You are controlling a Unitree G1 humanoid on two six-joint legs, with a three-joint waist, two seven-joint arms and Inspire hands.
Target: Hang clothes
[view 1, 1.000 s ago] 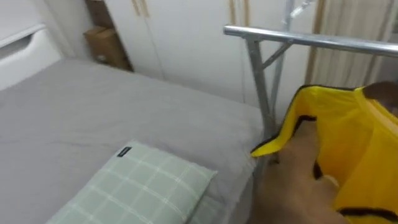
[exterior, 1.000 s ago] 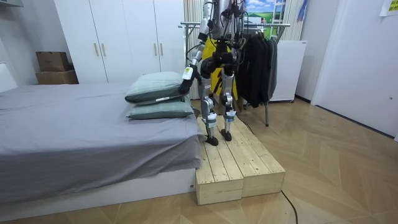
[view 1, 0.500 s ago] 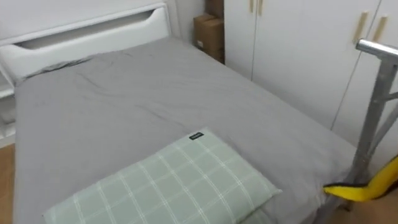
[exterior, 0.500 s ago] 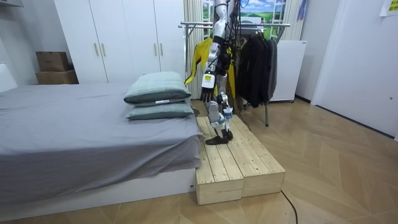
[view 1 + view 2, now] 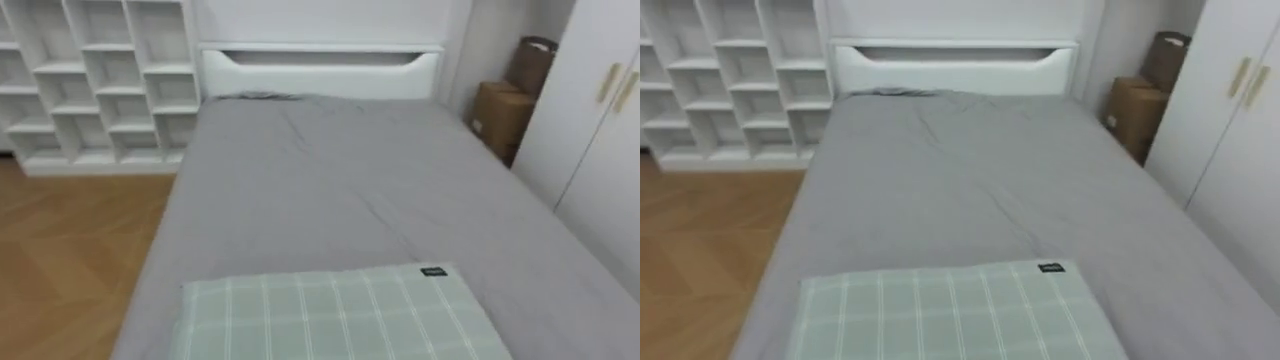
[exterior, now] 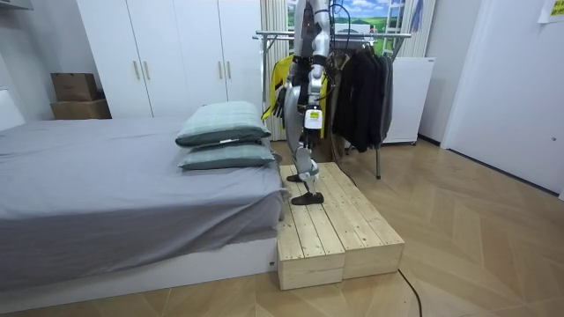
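In the room view a yellow garment with dark trim hangs at the near end of the metal clothes rack, behind me. I stand on the wooden platform between the rack and the bed, turned toward the bed. A dark hand is held out at waist height above the pillows' edge, with nothing visible in it. I cannot tell which hand it is. The eye views look along the bed.
A green checked pillow lies at the near end of the grey bed. A white headboard, shelving, cardboard boxes and wardrobe doors surround it. Wooden floor lies left. Dark clothes hang on the rack.
My view has swung left from the rack and yellow garment to the bed. In the room view I have turned toward the bed, and the garment stays hanging on the rack.
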